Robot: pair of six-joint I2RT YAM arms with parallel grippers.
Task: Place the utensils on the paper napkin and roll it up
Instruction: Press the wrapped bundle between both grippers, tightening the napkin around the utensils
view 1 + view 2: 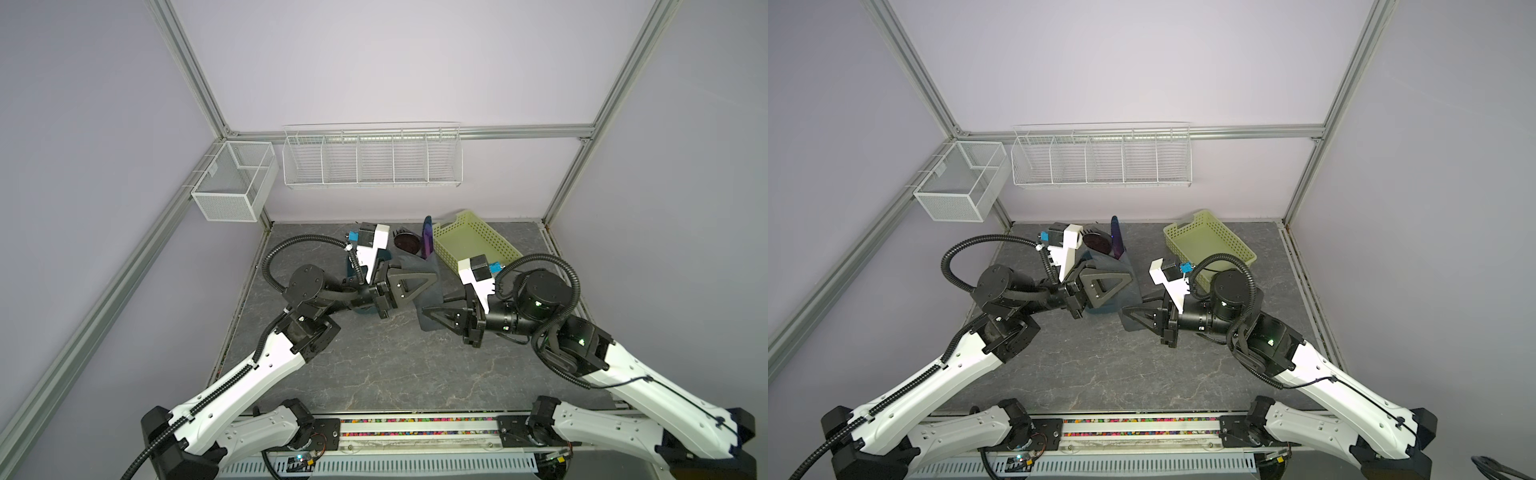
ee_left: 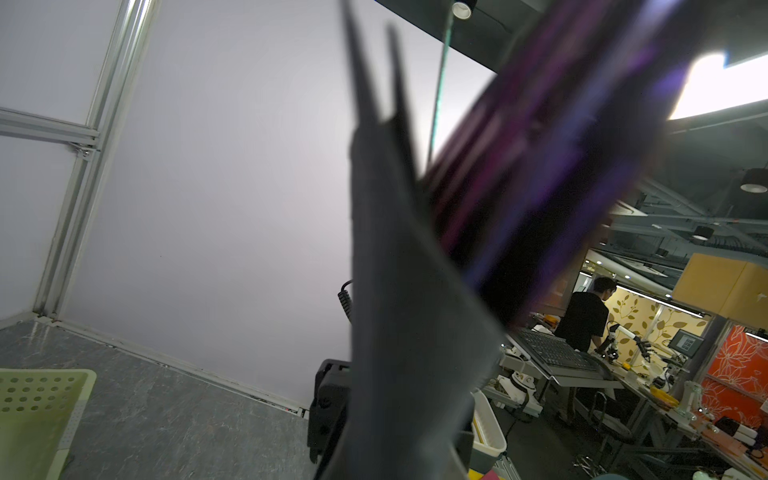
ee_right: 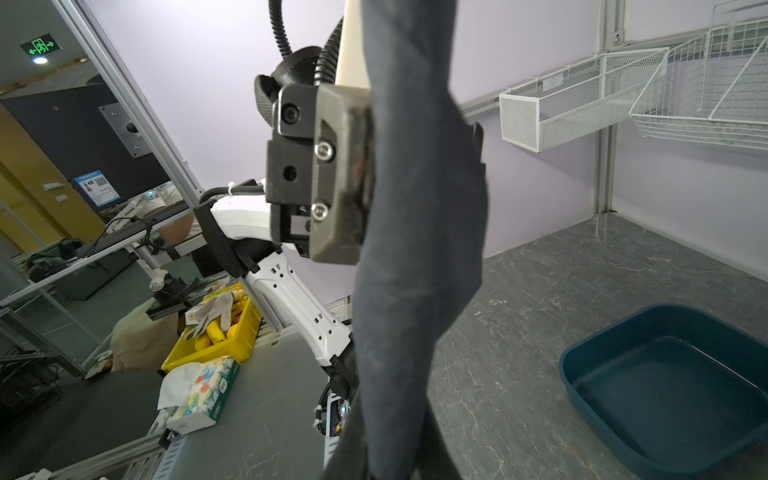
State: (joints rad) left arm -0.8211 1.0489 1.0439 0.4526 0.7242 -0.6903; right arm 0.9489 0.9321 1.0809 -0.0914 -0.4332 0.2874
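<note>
Aloft, the paper napkin (image 3: 415, 232) is clamped mid-length by left pincer (image 1: 434, 277), lower end by right pincer (image 1: 426, 311).

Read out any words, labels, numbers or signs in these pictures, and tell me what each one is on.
No words can be read anywhere.
The green exit sign: only a running figure and arrows.
The blue label on the dark panel: print too small.
The tissue pack: print too blurred.
</note>
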